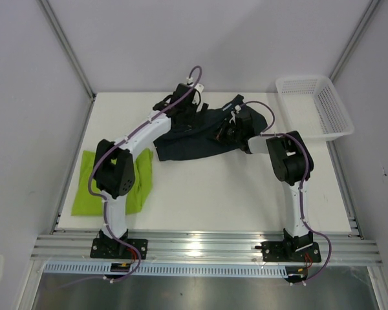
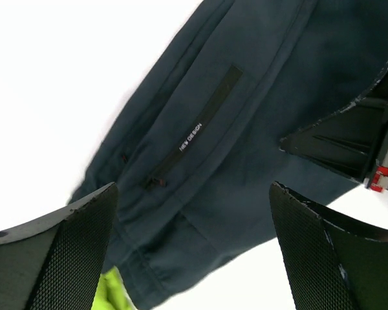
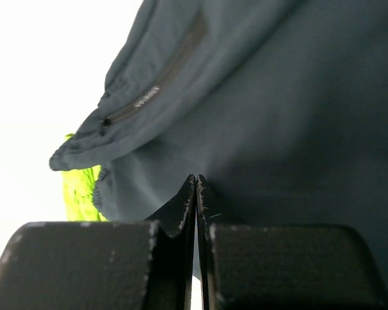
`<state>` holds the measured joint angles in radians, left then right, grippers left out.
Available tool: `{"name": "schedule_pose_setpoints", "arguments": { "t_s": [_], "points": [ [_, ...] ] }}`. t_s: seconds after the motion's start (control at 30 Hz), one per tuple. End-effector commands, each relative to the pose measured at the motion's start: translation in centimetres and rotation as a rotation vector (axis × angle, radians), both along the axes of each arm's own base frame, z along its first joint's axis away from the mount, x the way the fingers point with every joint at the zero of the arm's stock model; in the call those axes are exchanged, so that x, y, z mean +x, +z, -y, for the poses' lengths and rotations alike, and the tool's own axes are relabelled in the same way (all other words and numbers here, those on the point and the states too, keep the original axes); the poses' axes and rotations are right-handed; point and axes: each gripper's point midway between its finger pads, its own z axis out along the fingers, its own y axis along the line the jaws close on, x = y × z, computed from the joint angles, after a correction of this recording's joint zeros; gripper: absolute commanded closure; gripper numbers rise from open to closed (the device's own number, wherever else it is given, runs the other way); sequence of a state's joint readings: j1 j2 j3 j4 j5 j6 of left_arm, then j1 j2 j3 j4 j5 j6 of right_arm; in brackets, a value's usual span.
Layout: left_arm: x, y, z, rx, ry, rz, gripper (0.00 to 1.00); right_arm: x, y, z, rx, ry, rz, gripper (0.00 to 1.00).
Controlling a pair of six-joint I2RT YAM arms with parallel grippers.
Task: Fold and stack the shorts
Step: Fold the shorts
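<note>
Two pairs of shorts lie on the white table (image 1: 200, 194), one basket stands on it, and two arms reach in from the near edge.

Far left, near the front, the lime green shorts (image 1: 84, 187) lie flat. The left arm (image 1: 116, 174) crosses over their middle and hides part of them.

Further back, at the centre, the navy shorts (image 1: 187, 145) are spread in a loose, rumpled shape, with one corner close beside the lime pair. A zipped pocket (image 2: 194, 135) with a small white label faces up. The left gripper (image 2: 194, 194) hovers above their left part, its jaws wide apart and gripping nothing.

The right gripper (image 3: 196, 184) sits low at the right part of the navy cloth with its fingers (image 3: 181, 206) pressed together. Whether a fold is caught between them cannot be told. Its arm (image 1: 288, 161) covers the cloth's right edge.

At the far right corner stands the white mesh basket (image 1: 313, 106), just beside the navy shorts but not touching them.
</note>
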<state>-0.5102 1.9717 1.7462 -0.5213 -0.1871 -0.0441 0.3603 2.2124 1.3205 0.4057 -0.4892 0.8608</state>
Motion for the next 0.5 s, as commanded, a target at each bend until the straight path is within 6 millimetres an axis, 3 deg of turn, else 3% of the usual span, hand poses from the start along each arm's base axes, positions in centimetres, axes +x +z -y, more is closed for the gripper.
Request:
{"name": "schedule_pose_setpoints", "arguments": {
  "t_s": [0.0,0.33,0.47],
  "points": [
    [1.2,-0.6,-0.6,0.189,-0.068,0.024,0.02,-0.3,-1.2,0.1,-0.007,-0.009,-0.013,1.00],
    [2.3,-5.7,0.8,0.256,-0.140,-0.054,0.06,-1.3,-3.4,0.8,-0.051,-0.033,-0.065,1.00],
    [2.6,-6.9,2.4,0.215,-0.205,-0.058,0.07,-1.4,-4.1,1.0,-0.074,-0.040,-0.084,1.00]
  ]
}}
